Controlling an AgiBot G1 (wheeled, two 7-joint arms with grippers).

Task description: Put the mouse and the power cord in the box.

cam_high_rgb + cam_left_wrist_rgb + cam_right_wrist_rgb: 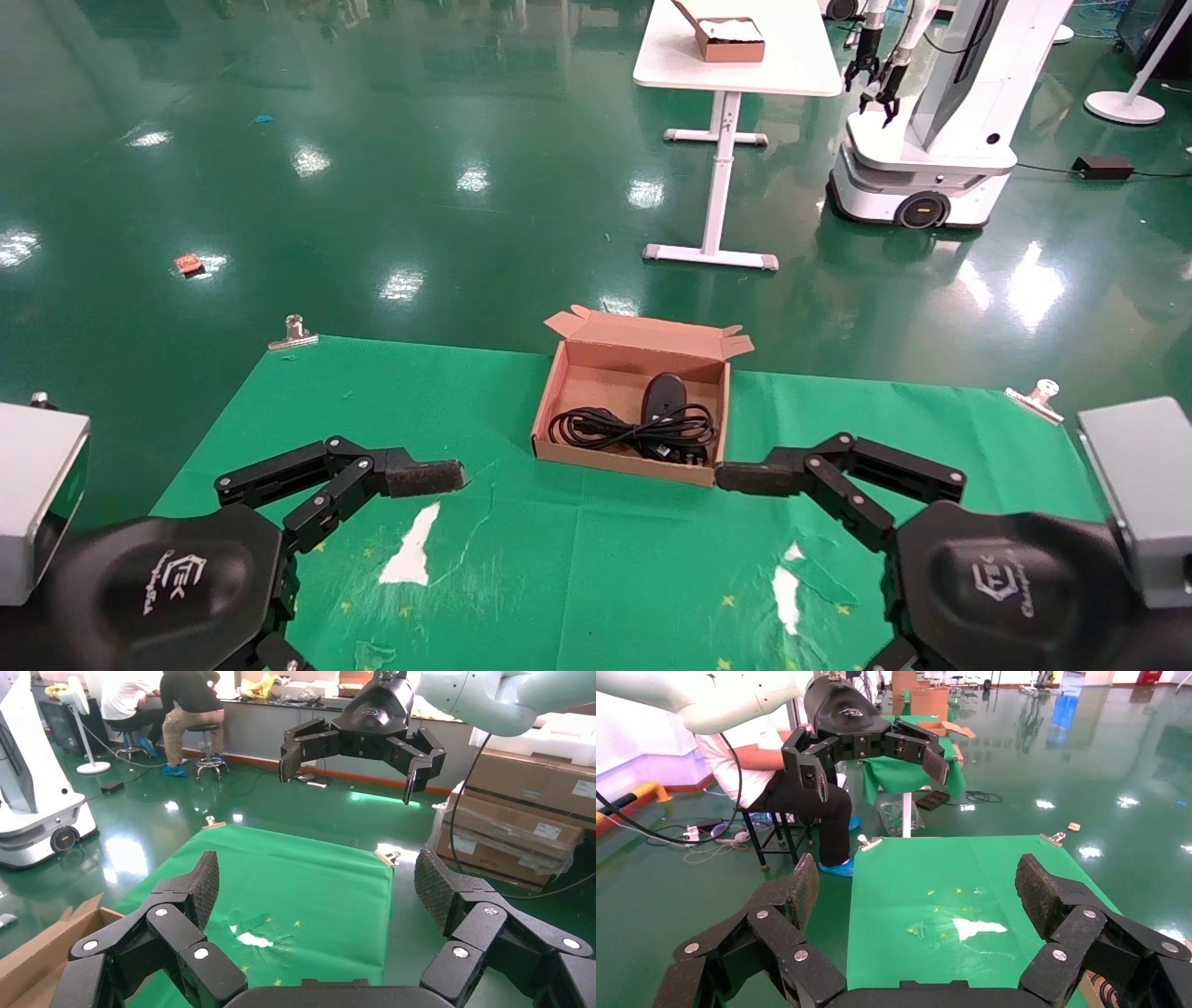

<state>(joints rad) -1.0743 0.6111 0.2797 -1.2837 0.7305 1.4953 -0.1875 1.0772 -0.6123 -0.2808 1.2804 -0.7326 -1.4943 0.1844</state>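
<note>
box: I see the small black oval mouse and thick looped black power cord inside the shallow brown cardboard box, head view, the cord also partly in the right wrist view.
left gripper: wide open, empty.
right gripper: wide open, empty.

Lighting: bright, overhead. Glare patches on glossy floor; soft shadows under grippers on green cloth. Focus sharp throughout.

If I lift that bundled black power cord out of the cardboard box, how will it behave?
The thick black looped power cord would probably sag, and its loops look loose enough to spread. It might drag the small black oval mouse beside it.
</note>
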